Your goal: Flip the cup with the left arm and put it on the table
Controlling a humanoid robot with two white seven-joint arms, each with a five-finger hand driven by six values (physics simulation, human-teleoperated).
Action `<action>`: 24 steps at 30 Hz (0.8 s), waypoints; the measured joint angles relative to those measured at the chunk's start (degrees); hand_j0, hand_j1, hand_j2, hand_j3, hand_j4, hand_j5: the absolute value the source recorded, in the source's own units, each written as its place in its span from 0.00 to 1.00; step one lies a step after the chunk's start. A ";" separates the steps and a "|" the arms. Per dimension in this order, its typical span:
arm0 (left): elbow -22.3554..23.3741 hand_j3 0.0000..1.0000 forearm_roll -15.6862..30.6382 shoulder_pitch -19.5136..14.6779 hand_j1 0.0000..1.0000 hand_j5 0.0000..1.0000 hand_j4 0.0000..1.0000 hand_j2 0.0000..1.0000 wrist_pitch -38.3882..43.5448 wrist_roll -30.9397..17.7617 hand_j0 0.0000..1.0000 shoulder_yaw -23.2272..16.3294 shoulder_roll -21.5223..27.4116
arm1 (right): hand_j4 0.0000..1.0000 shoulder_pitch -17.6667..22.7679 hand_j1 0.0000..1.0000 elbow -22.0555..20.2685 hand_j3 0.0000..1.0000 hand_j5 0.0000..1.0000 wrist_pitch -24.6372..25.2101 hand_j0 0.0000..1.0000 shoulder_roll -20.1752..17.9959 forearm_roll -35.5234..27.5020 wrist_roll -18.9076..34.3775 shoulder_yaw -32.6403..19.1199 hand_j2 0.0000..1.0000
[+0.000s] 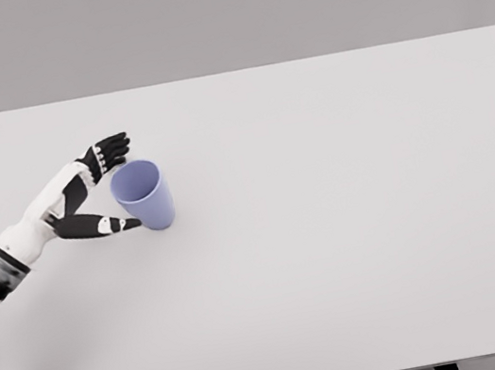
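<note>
A pale blue cup [145,195] stands on the white table [350,224] at the left, its open mouth up and tilted a little toward the left. My left hand [116,187] is just left of it, open. The fingers [112,151] spread above and behind the cup's rim, and the thumb [101,225] reaches toward the cup's lower side, touching or nearly touching it. The hand does not close around the cup. The left arm comes in from the lower left edge.
The table's far edge runs across the top against a grey wall. Its front edge lies at the bottom of the view, with two dark legs below it.
</note>
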 measured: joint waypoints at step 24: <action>-0.42 1.00 7.55 2.72 1.00 1.00 1.00 1.00 -8.62 0.00 1.00 3.61 12.68 | 1.00 -0.09 1.00 0.00 1.00 1.00 0.00 1.00 0.00 0.00 0.00 0.00 1.00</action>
